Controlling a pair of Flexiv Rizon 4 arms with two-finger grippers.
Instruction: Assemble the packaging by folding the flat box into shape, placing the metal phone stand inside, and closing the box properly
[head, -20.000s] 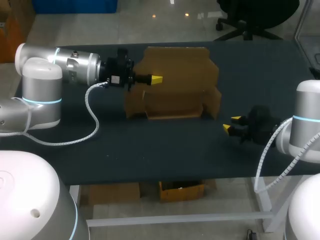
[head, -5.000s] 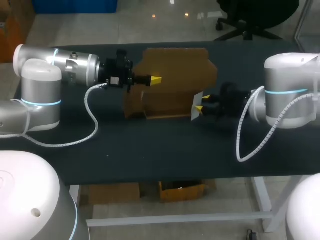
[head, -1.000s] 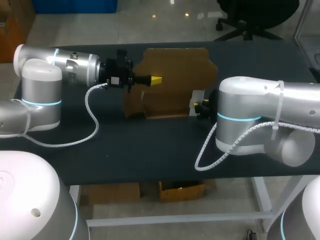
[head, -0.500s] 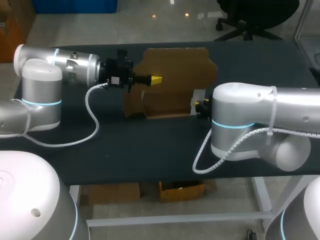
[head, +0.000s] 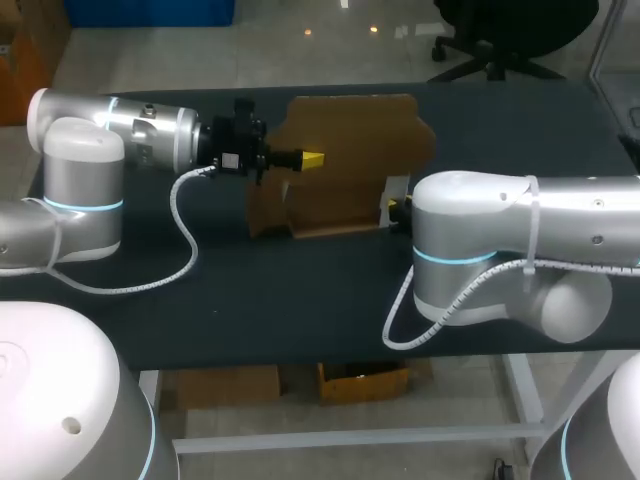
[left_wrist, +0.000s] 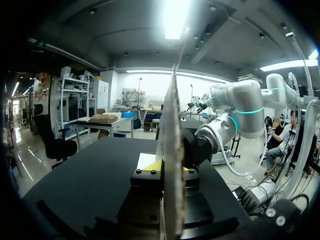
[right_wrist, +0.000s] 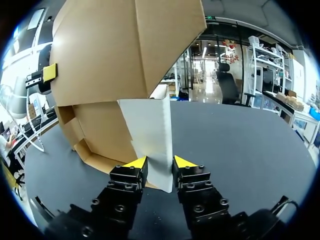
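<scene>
Yellow tips of the right gripper (right_wrist: 160, 162) are standing part open on both sides of the pale side flap (right_wrist: 150, 132), not yet clenched on that flap, low down near the free edge. The flap is standing upright at the end of the brown box (right_wrist: 100, 60) that faces the table's right edge. The left gripper (head: 313, 159) is coming in from the table's left side and clamping the box's tall back panel. In the left wrist view that panel is running edge-on straight up between the fingers. The box is sitting half-formed toward the far edge of the table (head: 300, 290), about midway along it, with the back panel raised and a low front wall facing the near edge. The phone stand is not showing in any view.

Step in hand, I am judging: folding this side flap inward to make the box's end wall. Doing it well is probably meaning swinging the flap around its crease rather than dragging it. The pinch is needing to be light enough not to crumple the card. The left grip is needing to anchor the box against sliding or twisting. Pulling sideways is risking a torn crease.

The head view is hiding the right fingers behind that arm's own elbow, with only a speck of yellow peeking out. The right wrist view is showing the flap between the part-open fingers clearly. The left wrist view is showing the panel's thin edge and the right arm beyond it.
</scene>
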